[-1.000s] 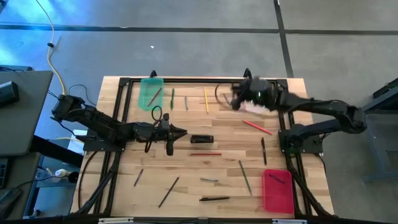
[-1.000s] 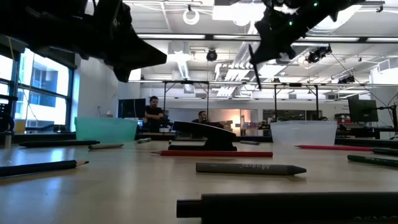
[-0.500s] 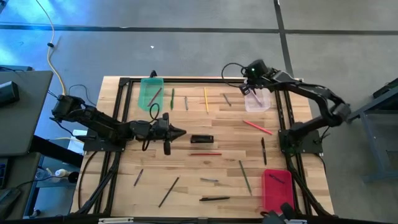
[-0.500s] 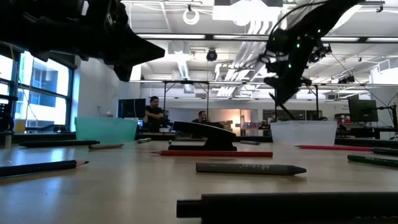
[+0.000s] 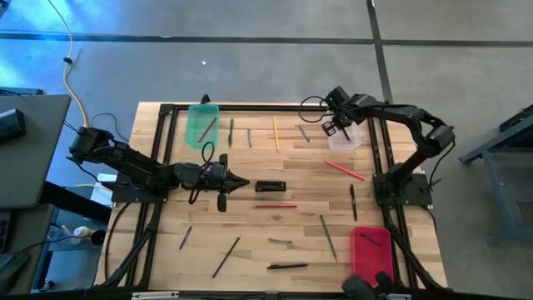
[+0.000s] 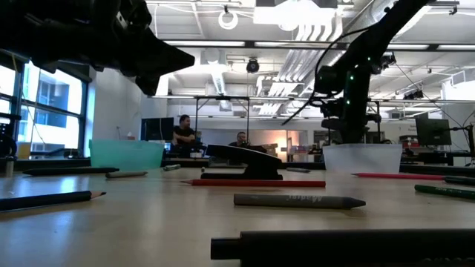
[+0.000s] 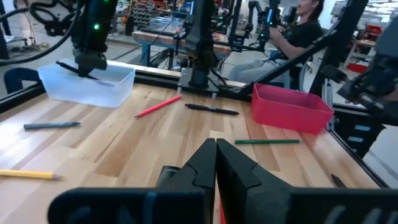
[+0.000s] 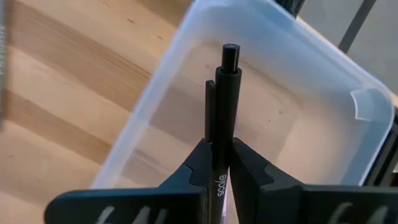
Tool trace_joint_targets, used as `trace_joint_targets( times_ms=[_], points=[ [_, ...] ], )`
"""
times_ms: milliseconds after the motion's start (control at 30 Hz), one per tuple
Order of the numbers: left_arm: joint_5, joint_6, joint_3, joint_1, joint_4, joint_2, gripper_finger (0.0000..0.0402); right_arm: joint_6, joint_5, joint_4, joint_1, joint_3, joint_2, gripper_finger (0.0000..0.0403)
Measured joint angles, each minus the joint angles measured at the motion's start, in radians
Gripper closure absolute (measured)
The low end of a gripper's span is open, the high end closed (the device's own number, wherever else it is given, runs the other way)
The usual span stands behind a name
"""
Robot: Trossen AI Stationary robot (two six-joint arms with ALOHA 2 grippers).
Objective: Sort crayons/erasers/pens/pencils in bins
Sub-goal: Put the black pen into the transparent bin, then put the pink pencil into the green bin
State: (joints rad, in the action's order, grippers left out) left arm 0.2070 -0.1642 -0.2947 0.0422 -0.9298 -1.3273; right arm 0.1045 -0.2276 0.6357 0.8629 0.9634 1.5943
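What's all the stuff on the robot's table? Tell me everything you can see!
Green bin: one, see-through green, far left corner, a stick inside.
Clear bin: one, far right, under the right gripper.
Red bin: one, near right corner, a dark pen inside.
Black pen: one, held over the clear bin.
Red pencils: two, right of middle and at the middle.
Yellow pencil: one, far middle.
Black block: one, table centre.
Other sticks: several, dark, grey or green, scattered.
Left gripper: shut, empty, beside the block.
Right gripper: shut on the black pen.
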Motion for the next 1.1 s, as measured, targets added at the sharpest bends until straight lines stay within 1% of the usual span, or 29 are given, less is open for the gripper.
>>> trace_joint_targets(
  times_ms=[300, 467, 567, 767, 867, 1000, 1100],
  points=[
    [0.0, -0.015, 0.0, 0.0, 0.01, 0.0, 0.0401, -0.008, 0.001, 0.004, 0.045, 0.0, 0.047, 0.0386],
    [0.003, -0.015, 0.0, -0.003, 0.013, 0.0, 0.0401, -0.012, 0.022, 0.005, 0.061, 0.0, 0.048, 0.0386],
    [0.003, -0.015, 0.0, -0.003, 0.013, 0.0, 0.0401, -0.011, 0.023, 0.004, 0.065, 0.0, 0.048, 0.0374],
    [0.001, -0.015, 0.0, -0.003, 0.013, 0.0, 0.0401, -0.008, 0.025, 0.006, 0.065, 0.0, 0.048, 0.0335],
    [0.001, -0.015, 0.0, -0.003, 0.014, 0.0, 0.0401, -0.008, 0.027, 0.006, 0.066, -0.001, 0.048, 0.0326],
    [0.061, -0.064, 0.0, -0.003, 0.05, 0.0, 0.0401, -0.01, 0.027, 0.0, 0.067, -0.001, 0.048, 0.0328],
    [0.101, -0.05, 0.0, -0.007, 0.061, 0.0, 0.0401, -0.034, 0.027, 0.001, 0.067, -0.001, 0.04, 0.0342]
  ],
)
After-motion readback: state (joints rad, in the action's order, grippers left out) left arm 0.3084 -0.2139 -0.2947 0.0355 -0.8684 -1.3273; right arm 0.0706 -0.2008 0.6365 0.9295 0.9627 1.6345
